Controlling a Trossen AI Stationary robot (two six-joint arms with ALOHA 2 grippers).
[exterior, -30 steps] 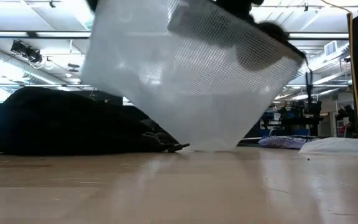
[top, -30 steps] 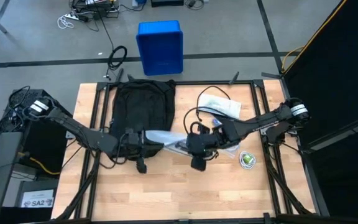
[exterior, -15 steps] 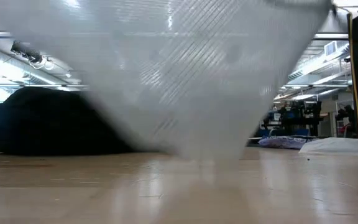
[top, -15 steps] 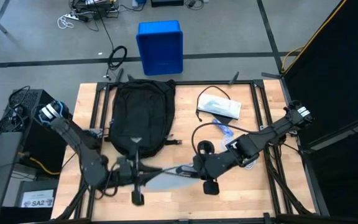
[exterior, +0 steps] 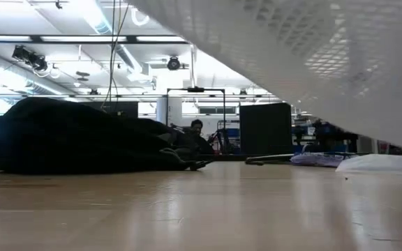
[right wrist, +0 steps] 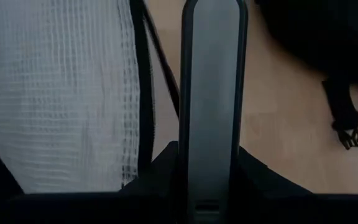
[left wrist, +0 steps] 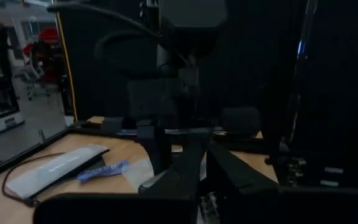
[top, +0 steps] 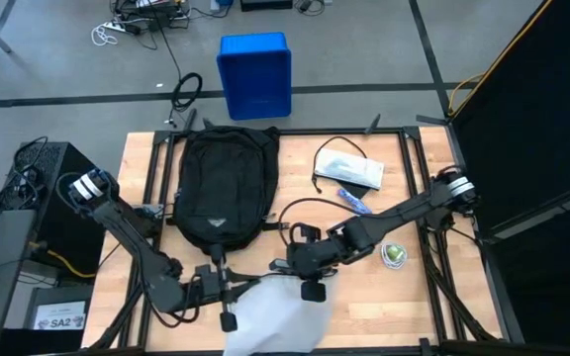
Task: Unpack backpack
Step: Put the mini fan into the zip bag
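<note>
The black backpack [top: 224, 180] lies flat at the table's far left, also in the low view [exterior: 68, 136]. A white mesh pouch [top: 277, 318] with a dark trimmed edge hangs over the table's near edge between my two grippers. It fills the low view's upper right [exterior: 313, 63], clear of the table top. My left gripper [top: 224, 294] is shut at the pouch's left corner. My right gripper [top: 303, 279] is shut at its right corner, slanting down. My left gripper has the mesh pouch by its left upper corner [top: 234, 292], coming level from the table's left. The arm's own dark parts hide the place of contact. The pouch spreads out toward the near edge, lifted clear. My right gripper has the pouch by its dark-trimmed edge [right wrist: 143, 106] at the right upper corner, slanting down from the table's far right. Its finger [right wrist: 211, 93] covers the place of contact. The mesh [right wrist: 55, 93] spreads away beside the fingers, clear of the table.
A flat white pouch with a dark cable [top: 349, 168], a small blue item [top: 352, 200] and a round green-and-white item [top: 394, 254] lie at the table's right. A blue bin [top: 255, 74] stands on the floor beyond the far edge. A backpack strap buckle [right wrist: 353, 140] rests on the wood.
Both grippers have gone toward the table's near edge, carrying the mesh pouch away from the backpack. The pouch, first bunched between them beside the backpack, was drawn out into a strip and now spreads wide over the near edge, high above the low camera.
</note>
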